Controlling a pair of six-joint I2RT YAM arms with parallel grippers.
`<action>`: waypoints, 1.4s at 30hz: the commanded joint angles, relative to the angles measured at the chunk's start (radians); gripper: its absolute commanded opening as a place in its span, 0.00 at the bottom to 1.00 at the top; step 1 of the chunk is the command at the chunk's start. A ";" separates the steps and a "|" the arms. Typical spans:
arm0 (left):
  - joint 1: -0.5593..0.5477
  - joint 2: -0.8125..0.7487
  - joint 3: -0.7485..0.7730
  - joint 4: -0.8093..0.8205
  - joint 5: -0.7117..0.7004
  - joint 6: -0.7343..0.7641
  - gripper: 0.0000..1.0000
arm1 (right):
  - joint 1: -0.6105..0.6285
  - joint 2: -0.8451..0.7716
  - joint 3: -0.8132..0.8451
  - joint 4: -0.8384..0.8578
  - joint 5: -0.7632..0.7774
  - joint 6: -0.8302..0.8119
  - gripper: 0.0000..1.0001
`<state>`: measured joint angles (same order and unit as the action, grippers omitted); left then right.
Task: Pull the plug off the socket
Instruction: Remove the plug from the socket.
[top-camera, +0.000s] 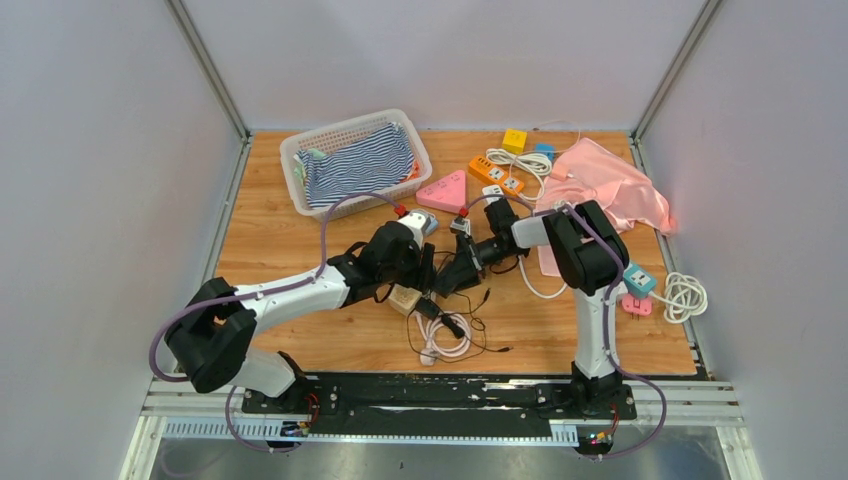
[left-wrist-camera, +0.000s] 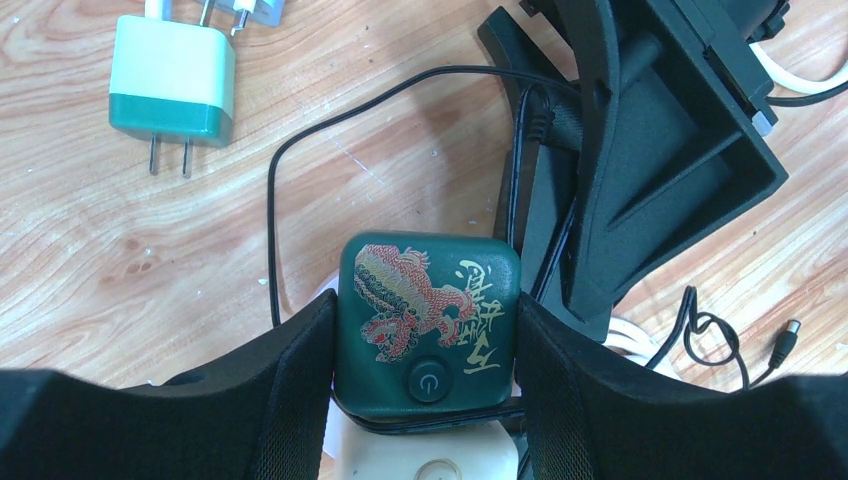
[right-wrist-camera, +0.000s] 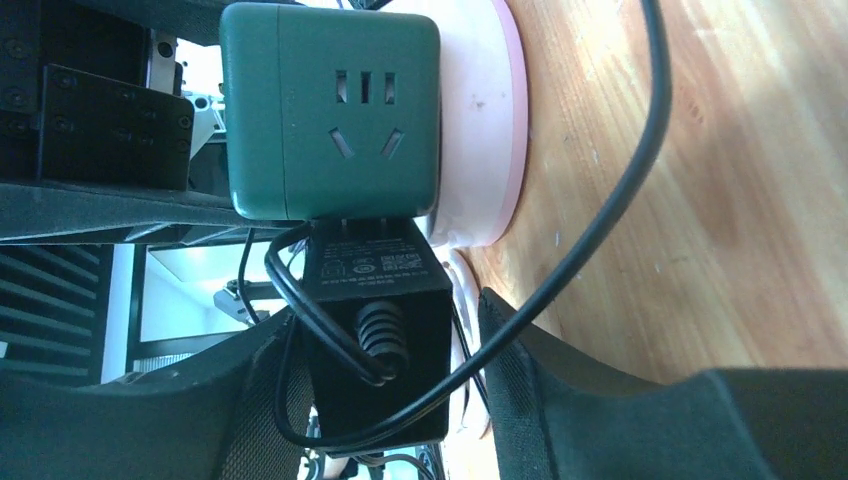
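A dark green cube socket (left-wrist-camera: 428, 300) with a red and gold dragon print and a power button sits between my left gripper's (left-wrist-camera: 425, 325) fingers, which press both its sides. In the right wrist view the socket (right-wrist-camera: 330, 110) has a black adapter plug (right-wrist-camera: 378, 340) pushed into its lower face, its black cord looping out. My right gripper (right-wrist-camera: 385, 310) straddles the plug: one finger lies against it, the other stands a narrow gap off. From above, the left gripper (top-camera: 428, 275) and right gripper (top-camera: 452, 278) meet at the table's middle and hide the socket.
A teal and white charger (left-wrist-camera: 170, 75) lies beyond the socket. A white basket (top-camera: 300, 150) with striped cloth stands at the back left. A pink triangle (top-camera: 445, 192), orange power strip (top-camera: 495, 172), pink cloth (top-camera: 610, 185) and white cable coil (top-camera: 685, 295) lie nearby.
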<state>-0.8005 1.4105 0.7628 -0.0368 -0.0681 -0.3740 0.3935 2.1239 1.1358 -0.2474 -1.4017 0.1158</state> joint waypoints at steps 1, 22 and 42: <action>0.002 0.036 -0.045 -0.014 0.025 -0.063 0.00 | 0.018 -0.031 -0.056 0.291 0.016 0.208 0.56; 0.011 0.059 -0.031 -0.027 0.013 -0.068 0.00 | -0.074 0.164 0.165 -1.044 -0.127 -0.987 0.00; 0.007 0.078 -0.005 -0.058 -0.009 -0.080 0.00 | -0.172 0.209 0.161 -1.357 -0.146 -1.450 0.00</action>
<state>-0.8143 1.4437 0.7856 0.0658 -0.0032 -0.4232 0.2699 2.2410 1.4151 -1.3388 -1.4910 -1.1950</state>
